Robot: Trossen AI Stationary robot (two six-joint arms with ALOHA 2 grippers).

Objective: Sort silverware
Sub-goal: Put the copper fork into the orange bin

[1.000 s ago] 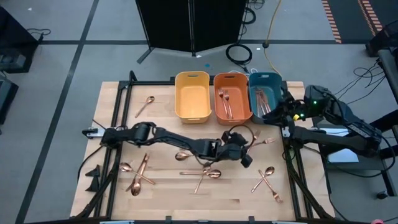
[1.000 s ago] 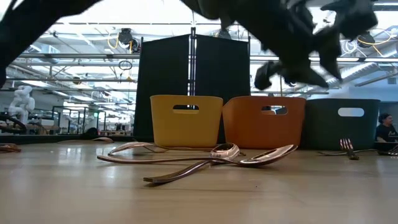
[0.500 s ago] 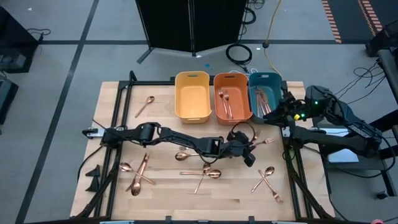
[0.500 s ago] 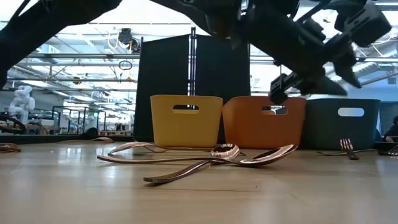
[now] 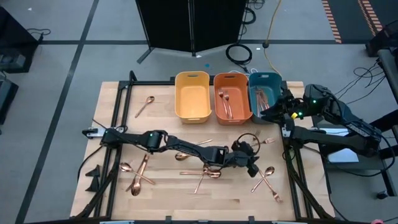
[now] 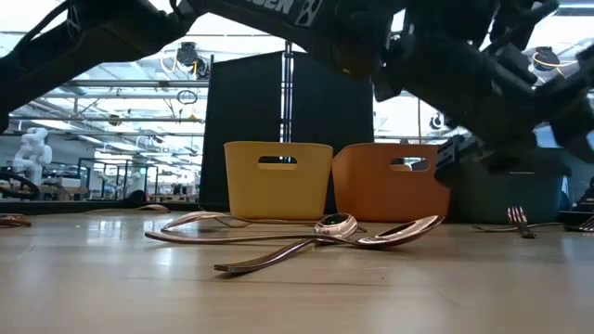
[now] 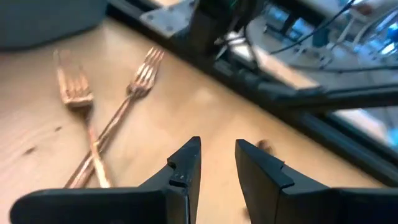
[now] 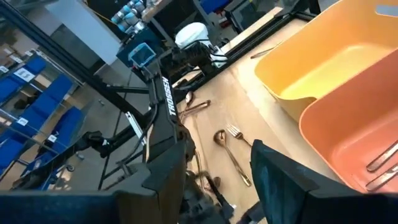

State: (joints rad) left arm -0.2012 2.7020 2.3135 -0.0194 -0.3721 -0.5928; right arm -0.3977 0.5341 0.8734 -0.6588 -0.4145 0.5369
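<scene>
The left arm stretches low across the table, and its gripper [image 5: 252, 163] hangs over the right-hand part of the boards, close to a crossed pair of forks [image 7: 99, 134]. From its wrist camera the two dark fingers [image 7: 186, 165] stand a small way apart with bare wood showing in the slot between them; nothing is pinched there. The right gripper [image 5: 278, 112] waits at the table's right edge, beside the teal bin [image 5: 265, 81], with its fingers [image 8: 273, 171] partly open and nothing in them.

The silverware is split up. Some copper pieces already lie in the orange bin [image 5: 232, 79] and in the teal bin. The yellow bin [image 5: 191, 78] looks bare inside, though its far corners are hard to read from above. The rest sits loose on the wood: a lone spoon [image 5: 145, 106] near the back left, a cluster [image 5: 138, 175] at front left, a tangle of spoons [image 6: 316, 237] in the middle, and a crossed spoon and fork [image 5: 266, 180] at front right, just beside the left gripper.
</scene>
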